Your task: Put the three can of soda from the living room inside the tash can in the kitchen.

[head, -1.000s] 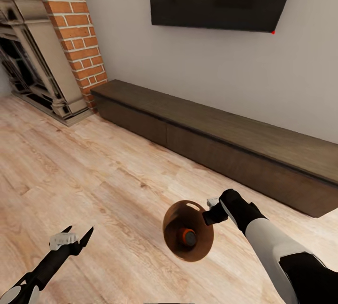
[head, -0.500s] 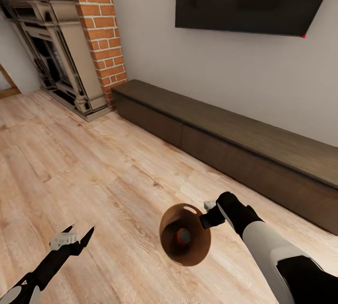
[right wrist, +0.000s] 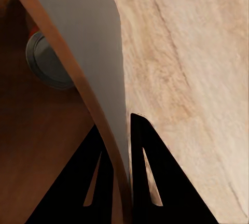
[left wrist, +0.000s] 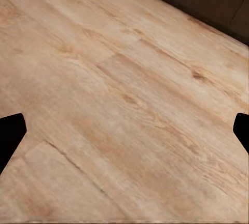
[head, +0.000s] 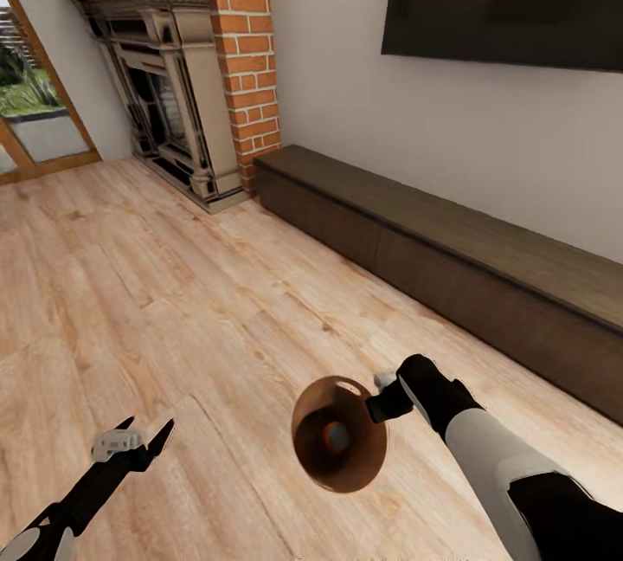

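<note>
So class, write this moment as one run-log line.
place: living room, wood floor | right pincer: shut on tash can rim | inside: one can of soda | left pincer: open, empty

Bare wood floor (head: 173,301) stretches wide ahead and to the left, giving open passage all around the left claw (head: 138,440), whose fingers stand apart over plain boards. To the right a long low dark cabinet (head: 450,267) runs along the wall, blocking that side. A brick fireplace (head: 190,85) closes the far corner beside it
</note>
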`<state>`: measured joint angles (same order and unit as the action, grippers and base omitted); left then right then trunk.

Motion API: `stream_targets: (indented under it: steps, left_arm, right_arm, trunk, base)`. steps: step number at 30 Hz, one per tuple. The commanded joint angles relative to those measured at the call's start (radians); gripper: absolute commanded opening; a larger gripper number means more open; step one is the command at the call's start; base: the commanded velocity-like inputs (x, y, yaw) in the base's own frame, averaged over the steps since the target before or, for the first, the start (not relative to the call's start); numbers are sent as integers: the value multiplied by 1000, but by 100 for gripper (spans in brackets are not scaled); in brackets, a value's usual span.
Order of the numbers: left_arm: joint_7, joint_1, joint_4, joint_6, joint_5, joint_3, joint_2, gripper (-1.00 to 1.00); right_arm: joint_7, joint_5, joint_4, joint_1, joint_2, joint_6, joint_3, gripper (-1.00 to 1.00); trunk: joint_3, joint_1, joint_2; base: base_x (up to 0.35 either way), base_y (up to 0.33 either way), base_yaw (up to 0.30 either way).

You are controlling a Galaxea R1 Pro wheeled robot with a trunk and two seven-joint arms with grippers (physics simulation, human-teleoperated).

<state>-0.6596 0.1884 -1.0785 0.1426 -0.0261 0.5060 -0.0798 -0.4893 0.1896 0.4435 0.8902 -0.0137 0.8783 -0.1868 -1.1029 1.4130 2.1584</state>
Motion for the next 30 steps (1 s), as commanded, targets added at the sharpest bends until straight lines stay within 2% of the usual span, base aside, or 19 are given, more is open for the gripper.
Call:
stream_targets:
  steps: [1, 11, 17, 30]
  left_arm:
    - [0, 0, 0, 0, 0, 0, 0, 100]
    - [1, 0, 2, 0, 3, 0, 0, 100]
    - [2, 0, 3, 0, 3, 0, 0, 100]
    - [2, 0, 5, 1, 3, 0, 0, 100]
  right_arm:
    - [-6, -29, 0, 0, -1, 7, 3, -100]
    - [-4, -29, 0, -3, -6, 7, 3, -100]
    - [23, -31, 0, -4, -8, 7, 4, -100]
    - [28, -30, 0, -4, -13, 7, 4, -100]
  trunk:
    - [1, 0, 0]
    - [7, 0, 0]
    - [10, 0, 0]
    - [11, 0, 0]
  base:
    - [-217, 229, 231]
    - [-172, 195, 237]
    - [-75, 155, 229]
    - [-4, 8, 24]
